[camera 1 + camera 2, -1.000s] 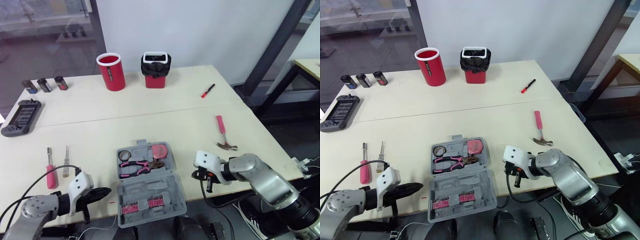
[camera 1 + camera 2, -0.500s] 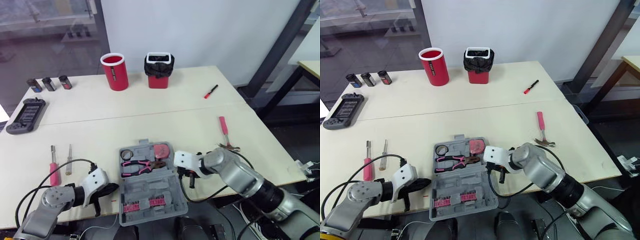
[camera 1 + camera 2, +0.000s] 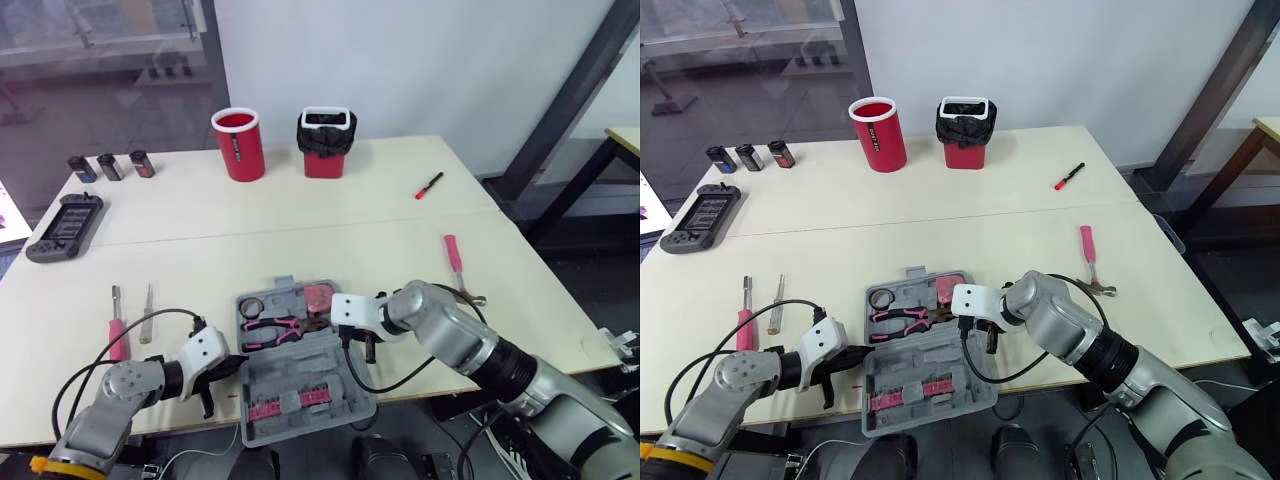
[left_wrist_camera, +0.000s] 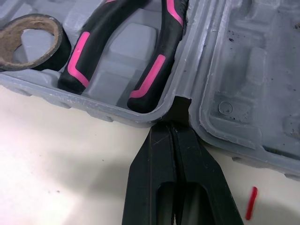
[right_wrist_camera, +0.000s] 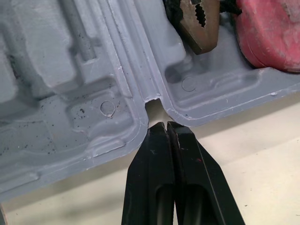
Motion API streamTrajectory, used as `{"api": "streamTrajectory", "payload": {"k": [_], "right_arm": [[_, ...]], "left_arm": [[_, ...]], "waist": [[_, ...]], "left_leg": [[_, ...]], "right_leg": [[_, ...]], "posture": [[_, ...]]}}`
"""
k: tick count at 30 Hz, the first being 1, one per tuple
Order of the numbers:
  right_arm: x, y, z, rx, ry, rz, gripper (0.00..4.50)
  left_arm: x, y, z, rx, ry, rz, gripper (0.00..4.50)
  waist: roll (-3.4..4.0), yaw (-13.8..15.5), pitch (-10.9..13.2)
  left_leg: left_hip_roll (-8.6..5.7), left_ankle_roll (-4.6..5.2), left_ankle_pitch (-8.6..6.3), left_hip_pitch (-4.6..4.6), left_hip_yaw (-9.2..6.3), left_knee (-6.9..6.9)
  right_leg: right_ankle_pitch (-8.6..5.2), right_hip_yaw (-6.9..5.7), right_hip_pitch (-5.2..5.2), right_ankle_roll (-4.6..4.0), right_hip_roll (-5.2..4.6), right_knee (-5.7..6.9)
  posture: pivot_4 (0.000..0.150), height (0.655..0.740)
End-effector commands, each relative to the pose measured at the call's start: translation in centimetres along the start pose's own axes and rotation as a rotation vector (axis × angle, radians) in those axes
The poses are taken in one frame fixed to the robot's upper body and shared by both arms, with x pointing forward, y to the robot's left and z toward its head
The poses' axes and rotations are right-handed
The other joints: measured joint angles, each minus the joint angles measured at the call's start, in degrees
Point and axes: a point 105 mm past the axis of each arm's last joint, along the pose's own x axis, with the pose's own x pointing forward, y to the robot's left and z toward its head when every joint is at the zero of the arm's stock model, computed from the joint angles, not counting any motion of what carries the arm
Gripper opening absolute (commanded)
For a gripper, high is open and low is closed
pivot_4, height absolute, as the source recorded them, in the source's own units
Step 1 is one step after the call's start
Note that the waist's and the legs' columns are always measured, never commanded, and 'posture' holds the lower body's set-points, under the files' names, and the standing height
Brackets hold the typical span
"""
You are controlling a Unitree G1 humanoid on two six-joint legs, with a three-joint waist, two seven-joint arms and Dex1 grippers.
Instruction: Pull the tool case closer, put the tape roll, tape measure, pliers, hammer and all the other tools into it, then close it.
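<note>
tool case (image 3: pixel 300 372) grey | pliers (image 3: pixel 272 330) pink-black | tape measure (image 3: pixel 320 298) red | hammer (image 3: pixel 452 253) pink-handled

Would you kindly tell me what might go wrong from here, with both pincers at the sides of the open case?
1. The left pincer and right pincer are shut, tips at the hinge notches of the tool case; a push there may skew the case instead of moving it squarely.
2. The hammer and pink-handled screwdriver lie outside it; closing now would leave them out.
</note>
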Motion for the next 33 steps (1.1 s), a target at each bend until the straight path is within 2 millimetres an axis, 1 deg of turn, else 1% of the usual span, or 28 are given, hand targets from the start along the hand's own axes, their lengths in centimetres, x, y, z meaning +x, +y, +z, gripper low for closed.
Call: {"api": "streamTrajectory", "payload": {"k": [1, 3, 6, 10, 12, 15, 18, 20, 22, 25, 30, 33], "right_arm": [[-0.9, -0.7, 1.5, -0.025, -0.06, -0.02, 0.0], [-0.9, -1.2, 1.4, -0.013, -0.063, -0.038, 0.0], [-0.8, -2.8, 1.5, 0.03, -0.073, -0.114, 0.0], [-0.3, -3.4, 1.7, 0.062, -0.09, -0.131, 0.0], [0.1, -4.2, 1.8, 0.089, -0.095, -0.159, 0.0], [0.6, -5.3, 1.1, 0.144, -0.073, -0.197, 0.0], [0.8, -6.4, 1.0, 0.167, -0.077, -0.226, 0.0], [0.9, -6.8, 1.0, 0.168, -0.077, -0.232, 0.0], [1.0, -7.1, 1.2, 0.165, -0.08, -0.238, 0.0], [1.3, -7.3, 1.3, 0.162, -0.08, -0.232, 0.0], [1.4, -6.8, 1.7, 0.154, -0.092, -0.208, 0.0], [1.7, -5.9, 2.1, 0.143, -0.1, -0.184, 0.0]], "left_arm": [[0.7, 1.1, -0.8, -0.026, 0.035, 0.02, 0.03], [0.9, 1.7, -0.7, -0.014, 0.033, 0.022, 0.03], [1.8, 3.0, -0.1, 0.016, 0.034, 0.024, 0.03], [2.5, 4.9, 0.7, 0.027, 0.016, 0.05, 0.03], [2.6, 5.7, 0.8, 0.033, 0.018, 0.057, 0.03], [2.8, 6.7, 0.7, 0.061, 0.038, 0.062, 0.03], [3.3, 7.8, 1.7, 0.063, 0.014, 0.078, 0.03], [3.5, 8.0, 2.1, 0.063, 0.001, 0.078, 0.03], [3.5, 8.0, 2.0, 0.074, 0.009, 0.074, 0.03], [3.5, 7.3, 1.4, 0.069, 0.011, 0.057, 0.03], [3.0, 6.7, 0.8, 0.058, 0.015, 0.049, 0.03], [2.3, 6.2, 0.3, 0.041, 0.021, 0.055, 0.03]], "waist": [[0.04, 0.0, 0.0], [0.05, -0.1, 0.0], [0.06, 0.0, 0.0], [0.08, 0.0, 0.0], [0.08, -0.2, 0.0], [0.08, -0.4, 0.0], [0.08, -0.3, 0.0], [0.08, -0.3, 0.0], [0.08, -0.4, 0.0], [0.09, -0.5, 0.0], [0.09, -0.6, 0.0], [0.09, -0.8, 0.0]], "left_leg": [[0.0, 0.0, 0.0, 0.01, 0.0, 0.01], [0.0, 0.0, 0.0, 0.02, -0.01, 0.01], [-0.01, 0.0, 0.02, 0.03, -0.02, 0.01], [-0.01, -0.01, 0.03, 0.03, -0.05, 0.04], [-0.01, -0.01, 0.03, 0.03, -0.07, 0.04], [-0.01, 0.0, 0.04, 0.05, -0.09, 0.03], [-0.01, 0.0, 0.04, 0.05, -0.09, 0.03], [-0.01, -0.01, 0.04, 0.04, -0.09, 0.04], [-0.01, -0.01, 0.04, 0.03, -0.09, 0.02], [-0.01, -0.01, 0.04, 0.03, -0.1, -0.01], [-0.01, -0.01, 0.04, 0.03, -0.09, 0.0], [-0.01, -0.01, 0.04, 0.03, -0.09, -0.05]], "right_leg": [[0.0, 0.0, 0.02, 0.0, 0.0, 0.0], [0.01, 0.0, 0.02, -0.01, 0.0, 0.02], [0.11, -0.01, 0.05, -0.18, 0.01, 0.07], [0.17, -0.01, 0.11, -0.21, 0.05, 0.09], [0.18, -0.01, 0.11, -0.19, 0.07, 0.09], [0.19, -0.01, 0.12, -0.17, 0.1, 0.1], [0.2, -0.01, 0.12, -0.15, 0.11, 0.11], [0.22, -0.01, 0.13, -0.12, 0.11, 0.11], [0.22, 0.0, 0.13, -0.11, 0.11, 0.11], [0.21, 0.0, 0.12, -0.09, 0.11, 0.1], [0.21, 0.01, 0.12, -0.09, 0.11, 0.1], [0.18, 0.01, 0.11, -0.06, 0.12, 0.09]], "posture": [[0.15, 0.7387], [0.15, 0.7387], [0.15, 0.7387], [0.15, 0.7387], [0.15, 0.7387], [0.15, 0.7387], [0.15, 0.7387], [0.15, 0.7387], [0.15, 0.7387], [0.15, 0.7387], [0.15, 0.7387], [0.15, 0.7387]]}}
